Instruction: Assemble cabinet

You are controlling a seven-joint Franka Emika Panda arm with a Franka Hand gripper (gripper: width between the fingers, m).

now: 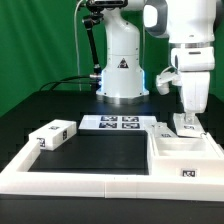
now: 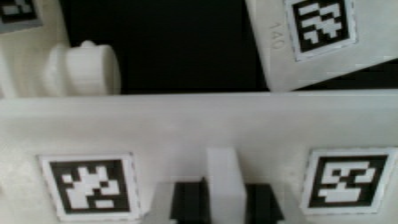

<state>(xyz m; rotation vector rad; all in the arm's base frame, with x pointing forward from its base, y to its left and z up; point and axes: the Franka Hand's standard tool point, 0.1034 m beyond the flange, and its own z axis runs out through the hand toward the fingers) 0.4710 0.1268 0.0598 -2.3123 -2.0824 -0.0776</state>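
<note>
One grip: pinching thin rib of white plastic boxy cabinet body [image 1: 168,150] with dark two-finger gripper [image 2: 219,205], jaws narrow around it, presumably steadying it against white rail [image 1: 90,188] at exterior view's right; small white tagged drawer block [image 1: 55,135] lying well apart.

**Cabinet parts: loose, not joined**

The boxy white body [image 1: 178,150] sits low at the exterior view's right. The gripper pinches a thin white part at its back edge. A tagged block [image 1: 52,135] lies well apart at the left, long side down.
</note>
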